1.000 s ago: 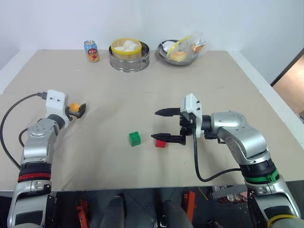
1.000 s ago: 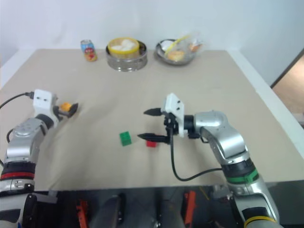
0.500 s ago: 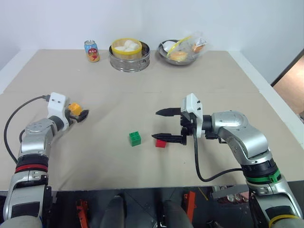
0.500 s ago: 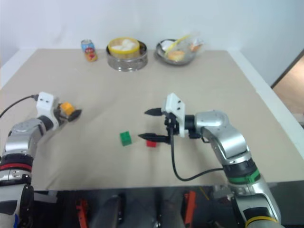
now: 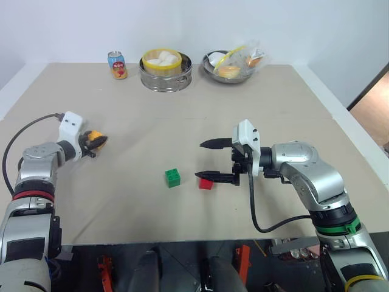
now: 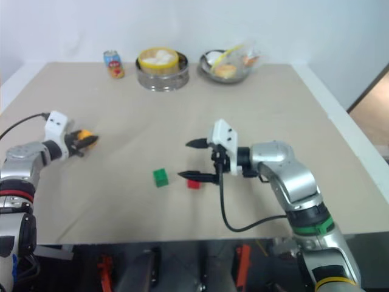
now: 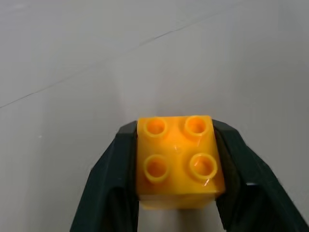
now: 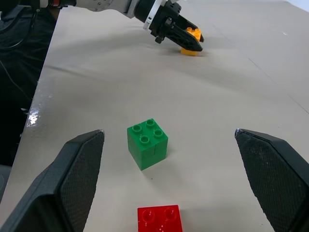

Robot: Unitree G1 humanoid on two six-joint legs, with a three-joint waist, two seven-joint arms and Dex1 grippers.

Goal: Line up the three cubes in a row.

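Left pincer (image 7: 176,166) clamped on orange-yellow cube (image 7: 176,160) by its flat sides; probably light, rigid, slick plastic. Right pincer (image 5: 208,160) gapes wide, empty, above the red cube (image 5: 206,183).

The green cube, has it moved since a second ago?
No. The green cube sits just left of the red cube, exactly as before.

At the far edge of my beige table (image 5: 292,109) I see three things in a loose row. On the far left stands a small orange and blue drink can (image 5: 117,65), upright. Just right of it, near the middle, sits a round metal steamer (image 5: 165,70) with a yellow rim, white buns inside. Further right, close beside the steamer but apart from it, rests a metal bowl (image 5: 234,66) holding bread in a crumpled clear plastic bag.
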